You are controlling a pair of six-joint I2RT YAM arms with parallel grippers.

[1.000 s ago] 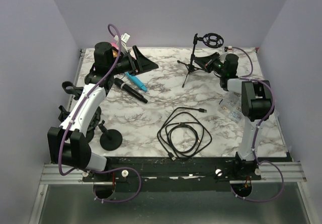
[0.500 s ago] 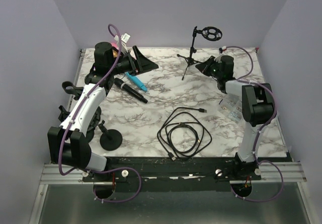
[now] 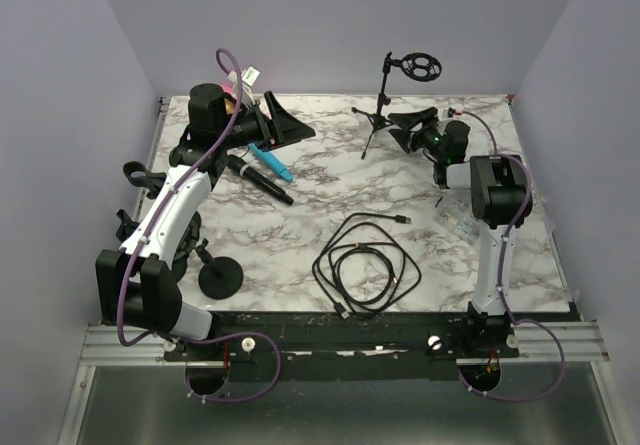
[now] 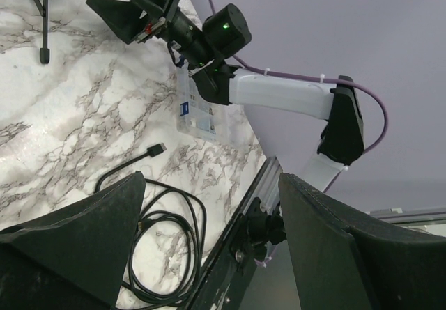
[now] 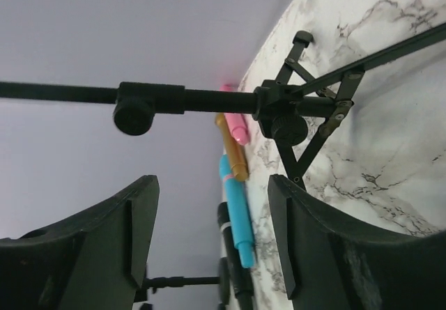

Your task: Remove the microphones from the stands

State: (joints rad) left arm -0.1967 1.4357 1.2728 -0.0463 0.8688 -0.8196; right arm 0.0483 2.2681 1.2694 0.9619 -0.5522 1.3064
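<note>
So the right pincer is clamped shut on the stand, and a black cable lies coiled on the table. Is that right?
Not quite. The right pincer is open, not clamped on the stand: the right wrist view shows its fingers spread apart, with the stand in front of them. The black cable does lie coiled on the table.

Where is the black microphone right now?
In the top view, the black microphone lies flat on the left side of the table, right beside the blue marker.
</note>
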